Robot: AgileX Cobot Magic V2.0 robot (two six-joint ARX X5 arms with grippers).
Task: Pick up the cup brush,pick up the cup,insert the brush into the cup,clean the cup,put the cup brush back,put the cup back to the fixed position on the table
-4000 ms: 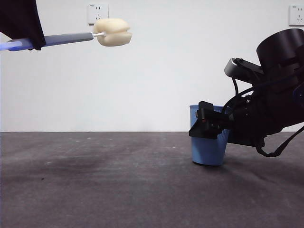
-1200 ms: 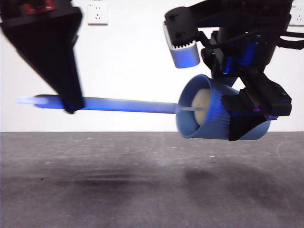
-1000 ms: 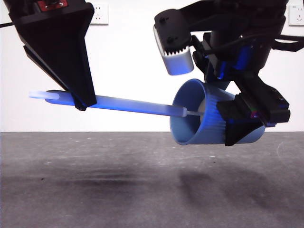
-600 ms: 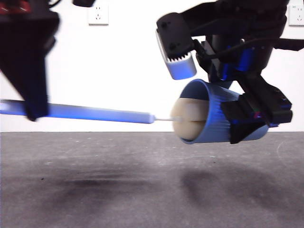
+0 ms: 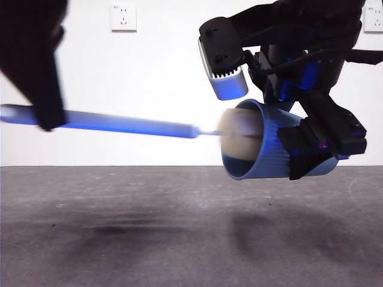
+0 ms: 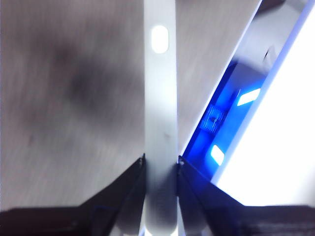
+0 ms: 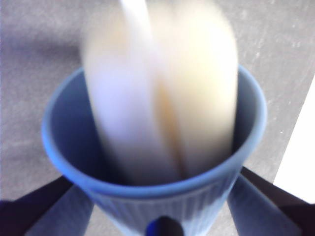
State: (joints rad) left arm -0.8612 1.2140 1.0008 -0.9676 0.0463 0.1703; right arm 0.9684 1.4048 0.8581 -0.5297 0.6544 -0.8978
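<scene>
Right gripper [image 5: 314,152] clamps the cup [image 5: 263,146] on its side above the table [image 5: 149,239], mouth facing the brush [image 5: 128,124]. Left gripper [image 6: 160,164] pinches the brush handle far back, so the sponge head reaches into the cup's mouth for scrubbing.

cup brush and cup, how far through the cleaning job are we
Done: both are picked up. The left gripper clamps the cup brush handle; the right gripper holds the blue cup tipped sideways above the table. In hand: cleaning, with the blurred sponge head at the cup's mouth. Left: putting brush and cup back down.
</scene>
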